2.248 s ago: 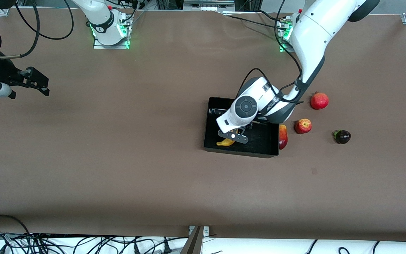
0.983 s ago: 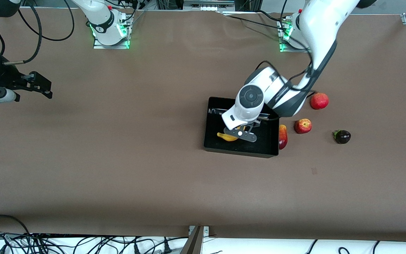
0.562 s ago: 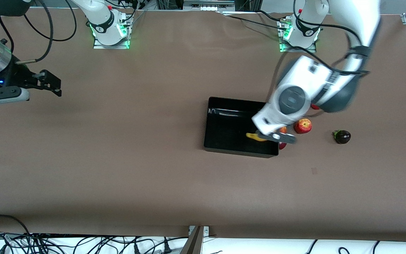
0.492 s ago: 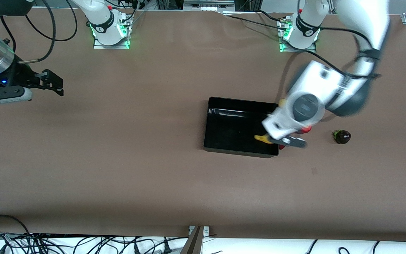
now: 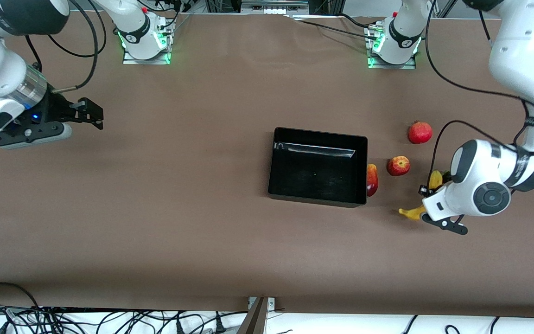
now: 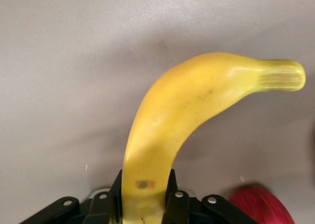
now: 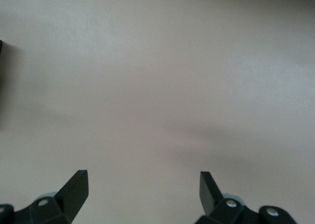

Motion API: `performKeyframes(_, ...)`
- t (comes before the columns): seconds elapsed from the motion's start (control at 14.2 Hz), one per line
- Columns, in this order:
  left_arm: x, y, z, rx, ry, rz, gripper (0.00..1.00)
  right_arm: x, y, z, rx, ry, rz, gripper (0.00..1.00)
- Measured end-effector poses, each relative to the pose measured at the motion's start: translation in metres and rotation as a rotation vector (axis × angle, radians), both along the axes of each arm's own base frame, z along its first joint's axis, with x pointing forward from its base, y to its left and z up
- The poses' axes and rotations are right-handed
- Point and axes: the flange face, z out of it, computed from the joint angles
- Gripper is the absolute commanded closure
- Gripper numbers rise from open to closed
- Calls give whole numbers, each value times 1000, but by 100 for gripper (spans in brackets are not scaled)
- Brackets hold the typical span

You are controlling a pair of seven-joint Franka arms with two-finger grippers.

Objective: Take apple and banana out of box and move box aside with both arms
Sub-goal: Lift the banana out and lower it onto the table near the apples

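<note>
The left claw (image 5: 427,204) grips the banana (image 5: 412,213) over bare desk (image 5: 202,232) near the apple (image 5: 398,165). Farther from the camera, the empty box (image 5: 317,136) sits mid-desk. The right claw (image 5: 92,113) hovers with fingers spread, waiting.

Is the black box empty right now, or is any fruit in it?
Empty: the box shows only bare black floor. The banana is out, held by the left gripper over the table.

Glossy black plastic box (image 5: 317,167); smooth waxy banana (image 6: 182,115); matt brown table (image 5: 179,222).
</note>
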Motion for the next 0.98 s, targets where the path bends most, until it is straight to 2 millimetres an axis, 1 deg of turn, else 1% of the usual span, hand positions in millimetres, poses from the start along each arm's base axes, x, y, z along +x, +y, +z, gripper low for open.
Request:
performKeyframes(0.07,0,-1,-12,-4,-3,-5,69,1,2,-2,2,3,3,0)
performKeyframes(0.14,0,-1,-23,-9,3,-7,22,1,5,-5,14,9,3,0)
performKeyframes(0.21,-2,-2,-33,-14,12,-9,0,1,7,-6,31,15,2,0)
performKeyframes(0.35,-3,-4,-46,-24,18,-15,0,2,10,-8,47,21,2,0)
performKeyframes(0.42,-3,-4,-46,-26,17,-17,0,2,10,-8,50,22,2,0)
performKeyframes(0.49,-1,-5,-43,-28,11,-20,0,2,10,-8,50,22,2,0)
performKeyframes(0.56,2,-8,-35,-32,2,-27,0,2,11,-8,51,23,2,0)
performKeyframes(0.63,5,-16,-21,-37,-2,-36,0,2,11,-9,52,24,3,0)
performKeyframes(0.7,7,-27,3,-39,-4,-47,0,2,13,-10,55,27,4,0)
performKeyframes(0.77,9,-41,36,-42,-14,-58,0,2,14,-11,60,30,5,0)
performKeyframes(0.91,5,-64,120,-74,-59,-48,0,2,15,-13,63,33,6,0)
performKeyframes(0.98,-2,-70,164,-97,-72,-27,0,3,15,-13,63,33,6,0)
